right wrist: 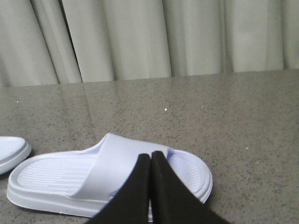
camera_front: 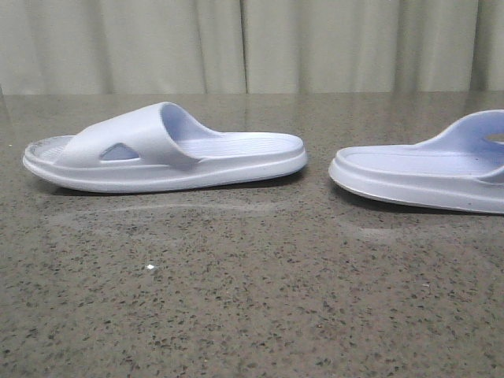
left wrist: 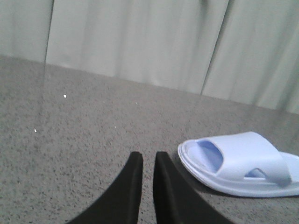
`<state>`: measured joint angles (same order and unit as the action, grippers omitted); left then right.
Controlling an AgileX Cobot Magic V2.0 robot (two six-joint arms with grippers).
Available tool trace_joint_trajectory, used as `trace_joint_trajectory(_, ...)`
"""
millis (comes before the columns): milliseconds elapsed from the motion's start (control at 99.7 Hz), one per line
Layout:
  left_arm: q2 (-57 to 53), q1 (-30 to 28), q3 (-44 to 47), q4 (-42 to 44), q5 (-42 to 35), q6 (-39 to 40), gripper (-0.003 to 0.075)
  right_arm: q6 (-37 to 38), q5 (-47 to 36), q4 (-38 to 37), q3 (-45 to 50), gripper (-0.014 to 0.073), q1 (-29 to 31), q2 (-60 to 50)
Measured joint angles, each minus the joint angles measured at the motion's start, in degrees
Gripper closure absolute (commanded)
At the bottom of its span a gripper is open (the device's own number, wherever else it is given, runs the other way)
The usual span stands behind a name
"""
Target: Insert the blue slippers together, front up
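Two pale blue slippers lie sole down on the speckled table, heels towards each other. The left slipper [camera_front: 165, 150] points its toe left; it also shows in the left wrist view [left wrist: 243, 163]. The right slipper [camera_front: 425, 173] is cut by the frame edge; it shows whole in the right wrist view [right wrist: 60, 175]. My left gripper [left wrist: 148, 156] is empty, its fingers almost together, low over bare table beside the left slipper's toe. My right gripper [right wrist: 150, 155] is shut and empty, its tips in front of the right slipper's strap. Neither gripper shows in the front view.
The grey speckled stone table [camera_front: 252, 299] runs back to a pale curtain [camera_front: 252, 39]. The end of the left slipper [right wrist: 11, 151] shows at the edge of the right wrist view.
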<state>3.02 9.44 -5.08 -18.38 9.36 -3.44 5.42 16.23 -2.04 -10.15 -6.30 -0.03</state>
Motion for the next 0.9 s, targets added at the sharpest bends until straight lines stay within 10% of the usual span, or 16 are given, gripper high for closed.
trace_joint_trajectory(642, 40.5, -0.6, -27.5, -1.4, 11.5, 0.0, 0.0694, 0.0, 6.6, 0.2, -18.0, 0.0650, 0.0, 24.8)
trace_joint_trajectory(742, 41.9, 0.1, -27.5, -2.8, 11.9, 0.0, 0.0590, 0.0, 6.7, 0.7, -18.1, 0.0547, 0.0, 25.8)
trace_joint_trajectory(903, 42.5, 1.3, -27.5, -4.6, 12.0, 0.0, 0.0213, 0.0, 6.7, 1.3, -18.1, 0.0315, 0.0, 26.1)
